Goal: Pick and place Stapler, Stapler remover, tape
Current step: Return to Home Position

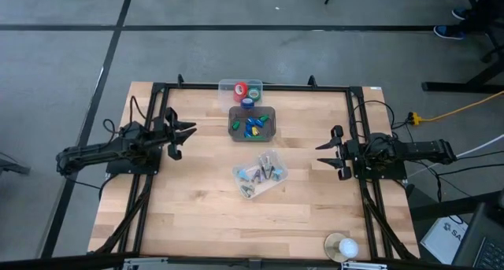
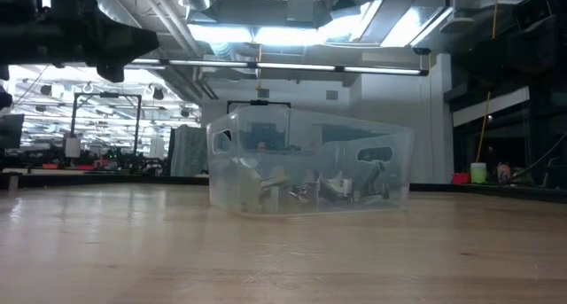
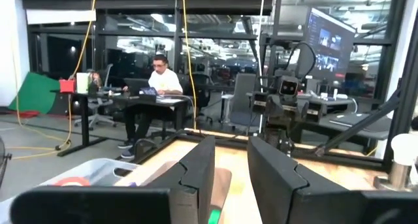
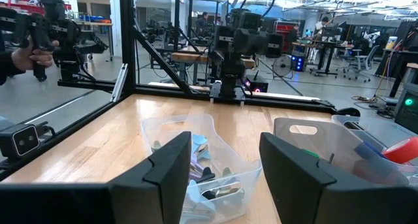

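Red (image 1: 240, 87), green (image 1: 254, 91) and blue (image 1: 247, 102) tape rolls lie in a clear box (image 1: 225, 84) at the table's far edge. In front of it a dark tray (image 1: 234, 120) holds small coloured pieces. Nearer still, a clear bin (image 1: 282, 175) holds small metal and dark items; I cannot tell which is the stapler or the stapler remover. My left gripper (image 1: 187, 132) hovers open at the table's left, pointing toward the tray. My right gripper (image 1: 324, 153) hovers open at the right, pointing toward the clear bin (image 4: 163, 129). Neither has anything between its fingers.
Black frame rails (image 1: 252, 87) run along the table's far, left and right sides. A white round object (image 1: 342, 246) sits at the near right corner. Bare wood lies in front of the clear bin (image 2: 310, 167). A person (image 3: 160, 83) sits at a desk beyond the table.
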